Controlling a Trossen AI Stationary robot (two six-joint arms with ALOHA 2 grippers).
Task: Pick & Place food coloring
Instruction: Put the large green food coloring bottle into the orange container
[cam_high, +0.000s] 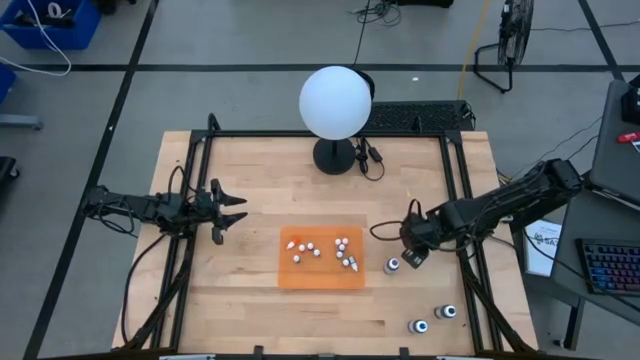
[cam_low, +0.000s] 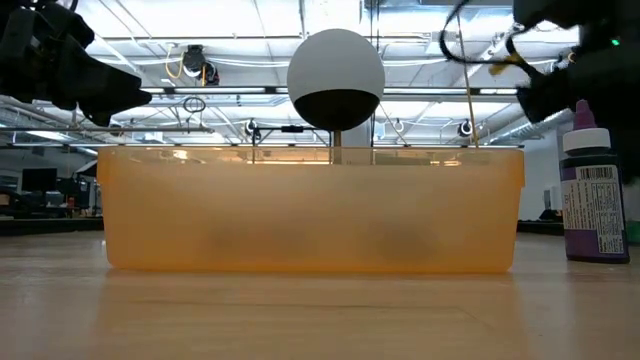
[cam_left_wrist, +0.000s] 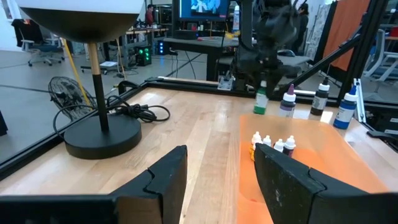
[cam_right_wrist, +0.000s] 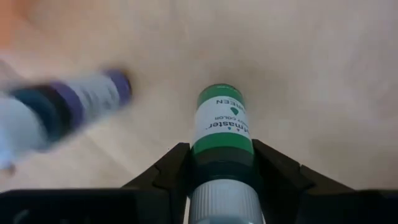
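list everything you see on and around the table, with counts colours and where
small bottles: about ten, whitish with white tips, on the orange tray
orange tray: one, table centre
green bottle: one, between the right hand's fingers
dark bottles: three, standing right of the tray
globe lamp: one, white on black base, table's far edge
fan: one, black, on the floor beyond the table
left hand: open, empty, left of the tray
right hand: closed around the green bottle
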